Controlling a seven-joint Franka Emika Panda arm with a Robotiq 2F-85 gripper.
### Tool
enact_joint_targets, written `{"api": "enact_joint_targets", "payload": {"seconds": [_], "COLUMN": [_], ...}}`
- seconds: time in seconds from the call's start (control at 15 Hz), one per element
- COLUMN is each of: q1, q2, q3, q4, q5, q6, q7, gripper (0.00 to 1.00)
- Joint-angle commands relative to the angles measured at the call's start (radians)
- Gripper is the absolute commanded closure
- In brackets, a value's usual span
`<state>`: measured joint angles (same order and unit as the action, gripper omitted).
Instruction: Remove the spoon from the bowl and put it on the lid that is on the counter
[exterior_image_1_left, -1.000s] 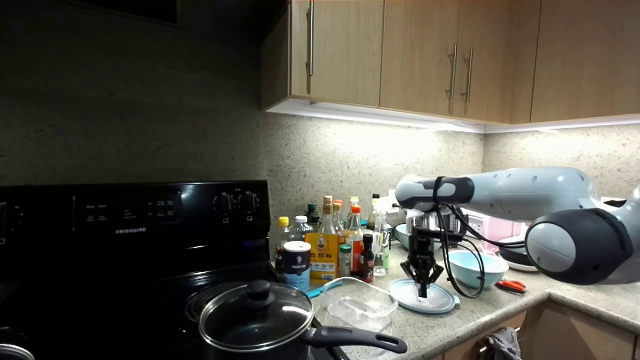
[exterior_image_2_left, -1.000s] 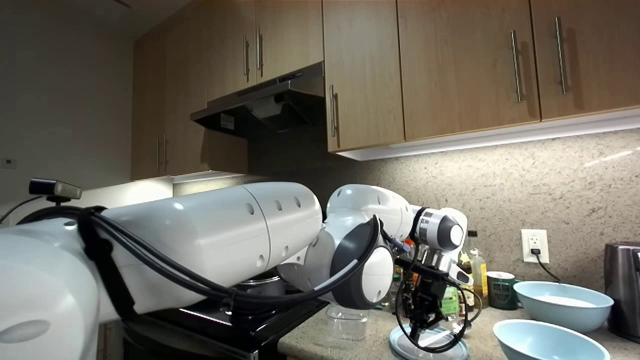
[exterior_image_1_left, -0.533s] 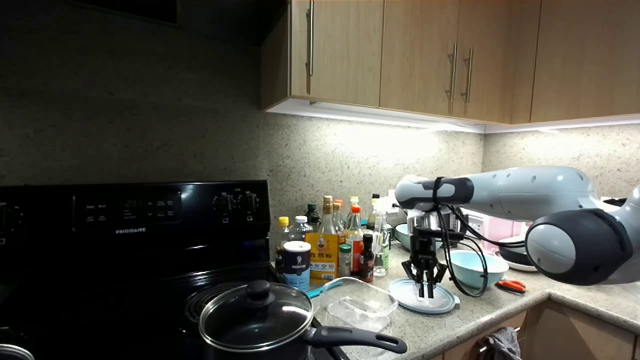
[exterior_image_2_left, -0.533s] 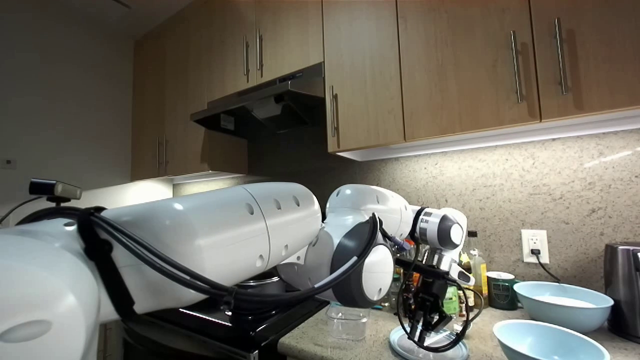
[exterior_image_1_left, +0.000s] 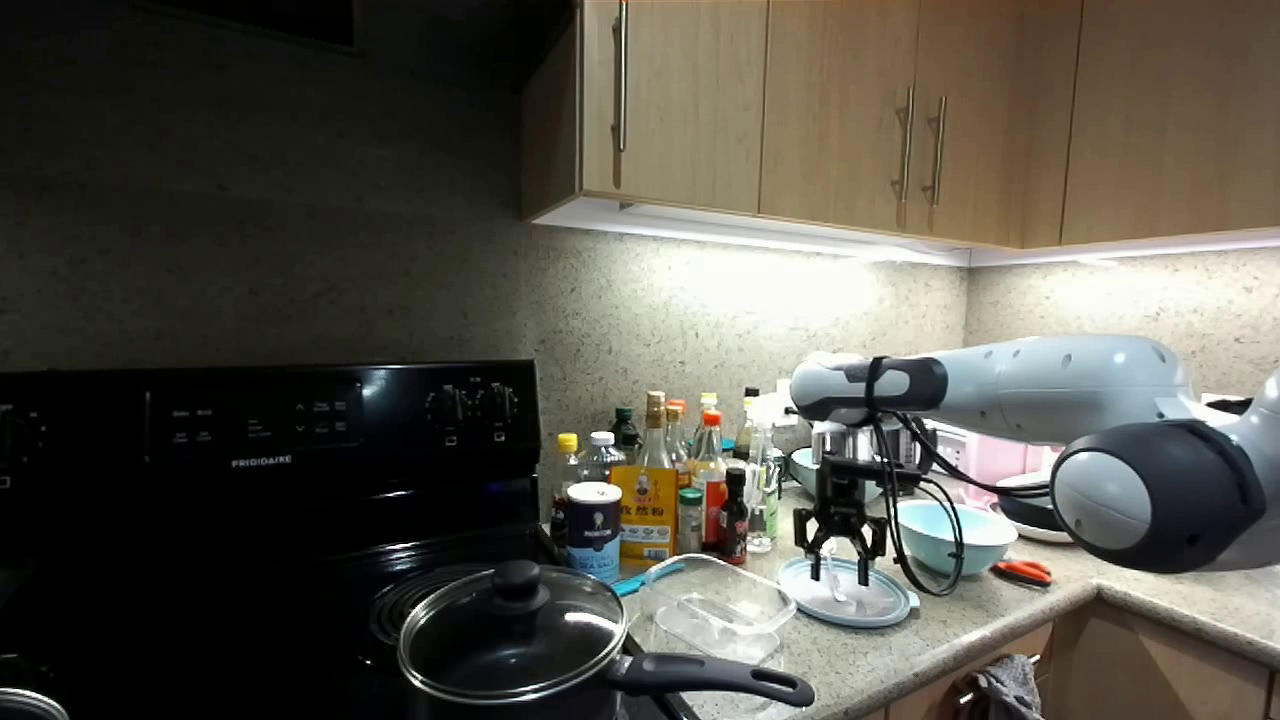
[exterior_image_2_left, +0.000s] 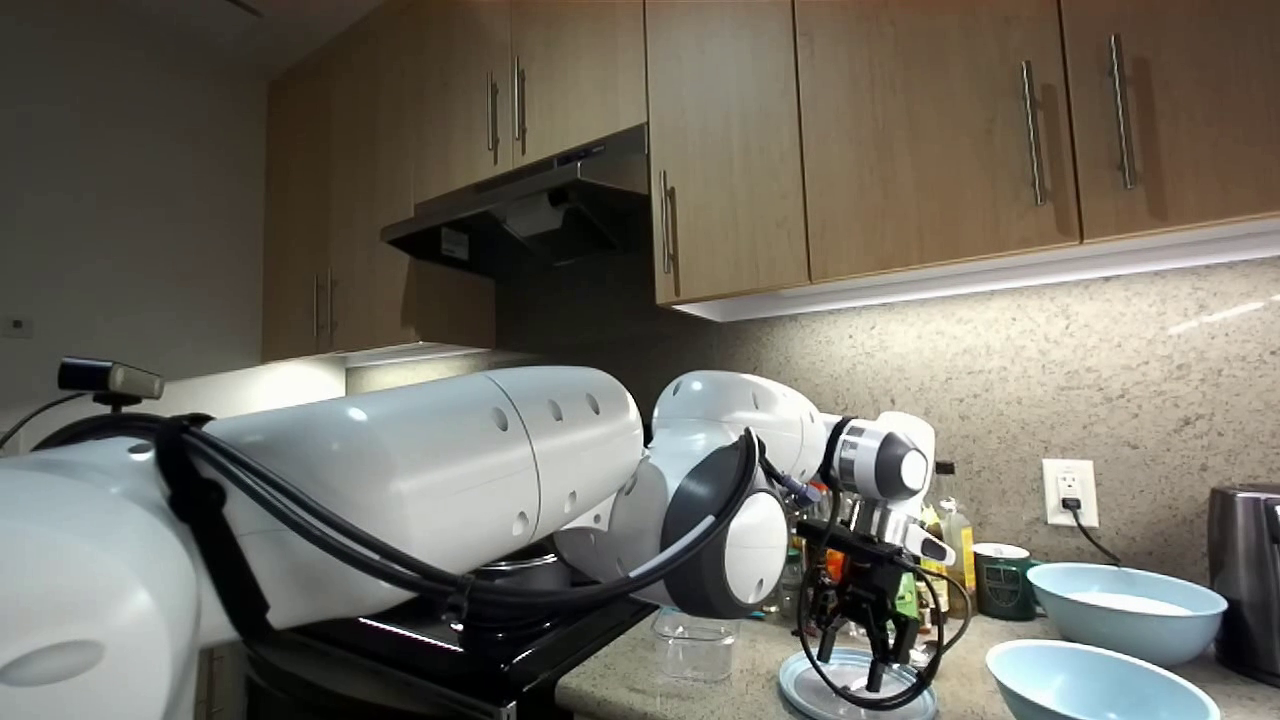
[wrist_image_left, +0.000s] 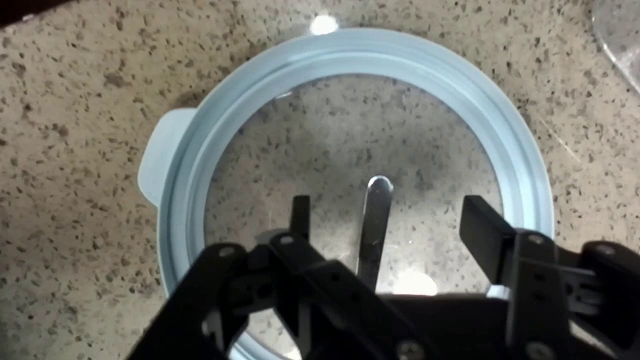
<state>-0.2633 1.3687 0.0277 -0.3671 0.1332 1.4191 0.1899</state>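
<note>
Speckled bench (wrist_image_left: 85, 190) below; the end effector (exterior_image_1_left: 840, 572) stands spread, the spoon (wrist_image_left: 376, 220) loose between its jaws, resting on the lid (wrist_image_left: 360, 50). Right of that, in an exterior view, a near bowl (exterior_image_2_left: 1100, 665) and a far bowl (exterior_image_2_left: 1125, 635); left, a clear box (exterior_image_2_left: 695, 650).

Pale wood-grain wall cupboards (exterior_image_1_left: 670, 110) with metal bar handles (exterior_image_1_left: 621, 80) hang above the L-shaped, speckled beige worktop (exterior_image_1_left: 965, 622). Under them a white strip of light (exterior_image_1_left: 750, 229) washes over the speckled, stone-patterned splashback (exterior_image_1_left: 740, 320) along the worktop's back edge. By the glossy black stove (exterior_image_1_left: 250, 490), past the worktop's end, I see the splashback sink into shadow, a dark angular range hood (exterior_image_2_left: 560, 195) overhead. A white rectangular socket (exterior_image_2_left: 1070, 480) dots its bright stretch. Pale wood base cupboards (exterior_image_1_left: 1160, 650) stand under the worktop's inner corner. Beyond, a plain grey wall (exterior_image_2_left: 130, 220) lies dim.
</note>
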Motion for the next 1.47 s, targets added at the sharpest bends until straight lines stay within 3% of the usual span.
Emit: {"api": "enact_joint_targets", "payload": {"seconds": [0.0,0.2,0.47,0.53,0.67,0.73,0.8,1.4], "q1": [-0.001,-0.003,-0.010,-0.010,-0.007,-0.004,-0.002,0.004], "q2": [0.002,0.005,0.013,0.017,0.021,0.022,0.023,0.016], "q3": [-0.012,-0.020,-0.023,-0.025,-0.029,-0.033,-0.036,-0.045], "q4": [-0.004,-0.009,-0.011,-0.009,-0.008,-0.009,-0.008,-0.015], "q5": [-0.010,-0.013,-0.010,-0.012,-0.016,-0.020,-0.023,-0.037], "q6": [0.081,0.132,0.173,0.190,0.219,0.232,0.247,0.263], "q7": [-0.006,-0.005,-0.006,-0.006,-0.007,-0.007,-0.003,0.006], "gripper": [0.00,0.00,0.11,0.04,0.00,0.07,0.19,0.78]}}
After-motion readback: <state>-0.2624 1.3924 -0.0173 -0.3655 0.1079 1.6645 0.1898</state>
